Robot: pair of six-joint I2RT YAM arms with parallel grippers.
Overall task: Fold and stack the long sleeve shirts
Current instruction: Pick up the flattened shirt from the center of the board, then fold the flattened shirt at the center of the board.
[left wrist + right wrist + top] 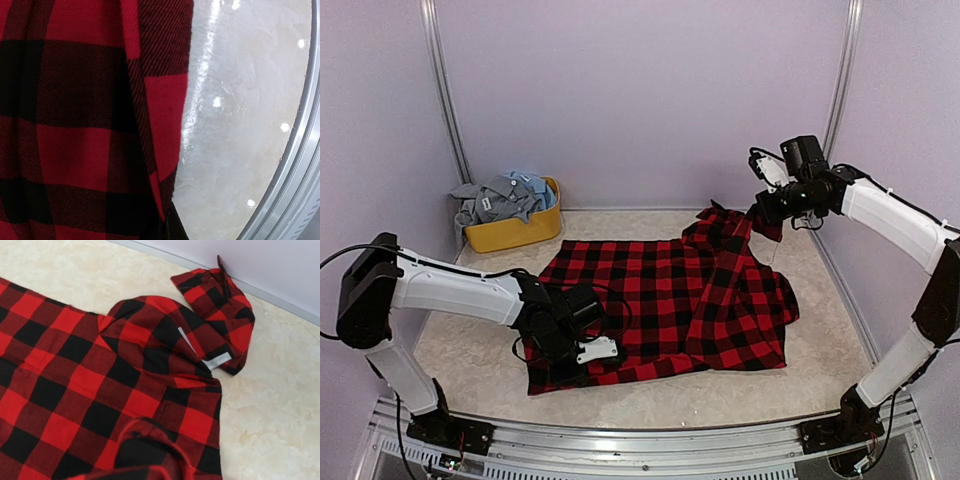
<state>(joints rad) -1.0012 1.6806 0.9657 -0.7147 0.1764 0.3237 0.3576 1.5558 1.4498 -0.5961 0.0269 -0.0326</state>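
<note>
left fingers (572,342) pinching red-and-black flannel shirt (660,300) at near hem, right fingers (767,208) pinched on its raised far corner

White arms (450,288), black joints (368,292)

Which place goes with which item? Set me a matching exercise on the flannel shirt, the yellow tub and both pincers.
Things:
1. flannel shirt
2. yellow tub
3. left pincer
4. right pincer

Places:
A. far-left corner, holding grey and pale blue shirts
B. raised at the far right, shut on a lifted part of the flannel
C. spread across the middle of the table
D. low at the flannel's near-left edge, shut on it

Pairs: 1-C, 2-A, 3-D, 4-B.
</note>
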